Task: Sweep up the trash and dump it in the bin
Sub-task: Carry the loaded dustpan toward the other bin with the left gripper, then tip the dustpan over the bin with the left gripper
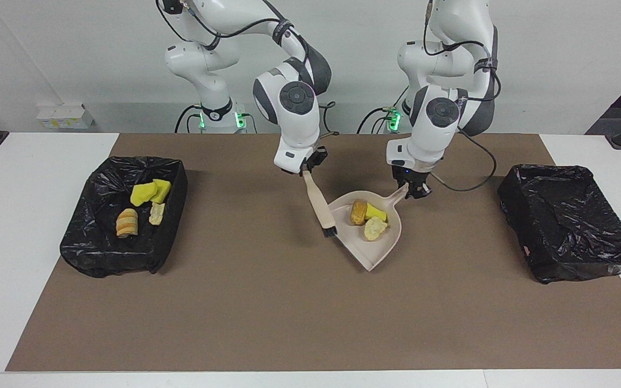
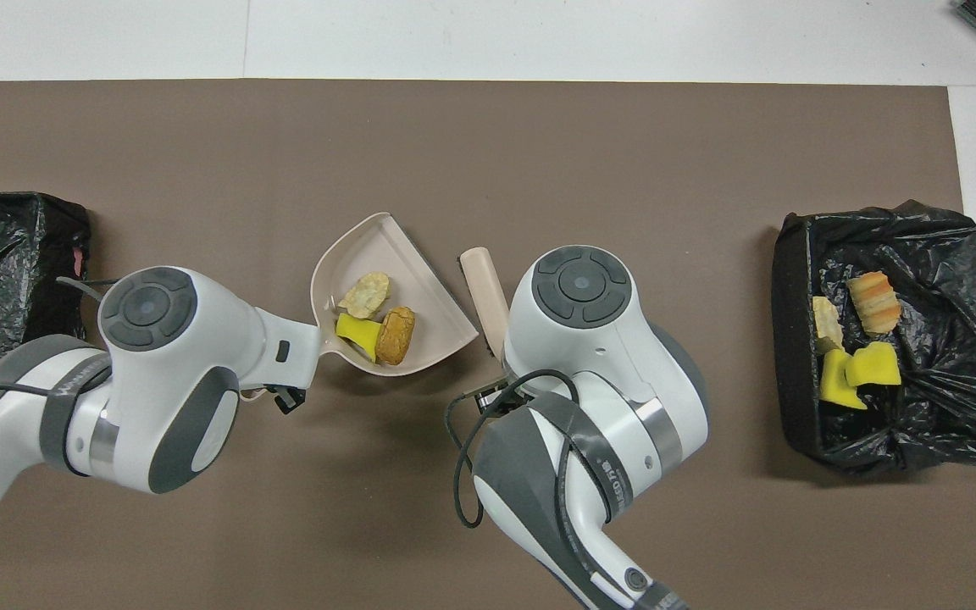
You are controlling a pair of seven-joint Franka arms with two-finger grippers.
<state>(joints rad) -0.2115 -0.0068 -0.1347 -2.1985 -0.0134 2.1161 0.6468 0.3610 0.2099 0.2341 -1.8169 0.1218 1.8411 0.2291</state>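
Three trash scraps [image 1: 367, 218] lie in a beige dustpan [image 1: 383, 245] at centre frame; four more sit in the black-lined bin [image 1: 100, 242] at middle left. The left gripper [image 1: 414, 189], arm bent steeply downward, has jaws clamped on the dustpan's handle. The right gripper [image 1: 307, 167], angled down, grips a brush [image 1: 321, 210] beside the pan.

mat [image 1: 267, 302]: plain brown, laid over a white table [image 1: 25, 226]
bins [image 1: 125, 215] [image 1: 569, 221]: both lined in glossy black plastic
dustpan [image 1: 380, 250]: beige, unpatterned
brush [image 1: 318, 205]: beige handle, black bristles
trash in dustpan [image 1: 368, 218]: one bright yellow piece, one golden-brown, one pale beige
trash in bin [image 1: 143, 207]: two bright yellow chunks, one pale beige scrap, one piece striped orange and cream
arms [image 1: 299, 108]: white shells with grey joints and black cables
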